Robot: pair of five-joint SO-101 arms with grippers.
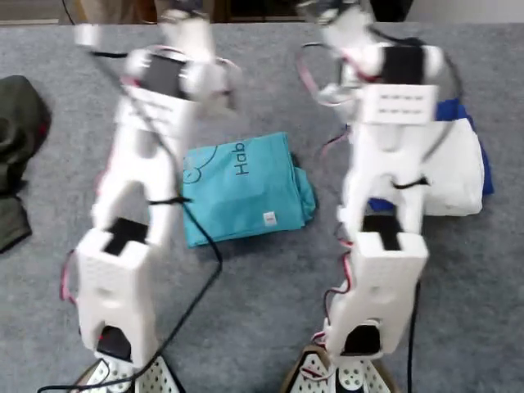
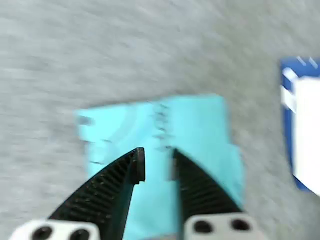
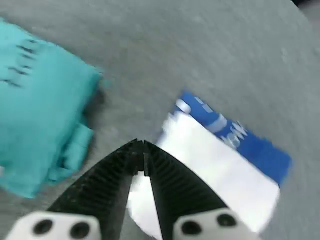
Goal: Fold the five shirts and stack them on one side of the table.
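Left wrist view places the left tool (image 2: pixel 156 162) nearest, its fingers parted by a narrow gap with nothing held between them. Just past the tips the folded teal shirt (image 2: pixel 195 125) is seen lying flat on the grey tabletop (image 2: pixel 100 50), so this shirt is set straight under and ahead of that tool. Farther off, on the right arm's side, the white shirt (image 2: pixel 307 135) is laid on the blue shirt (image 2: pixel 286 135). That pair is kept well apart from the teal one, with bare tabletop between.

The right tool (image 3: pixel 143 152) is seen clenched, tips touching and nothing gripped, hung over the edge of the white shirt.

In the high view the teal shirt is found between the two arms, closer to the left one. Its longer side is run across the tabletop from arm to arm, at a slight tilt.

The coming move is judged to be the carrying of the teal shirt onto the white-and-blue stack. For the pick the left arm is the nearer, and the path is led sideways towards the right arm.

At the far left edge dark green garments (image 1: pixel 18 123) are seen heaped, apparently not yet folded.
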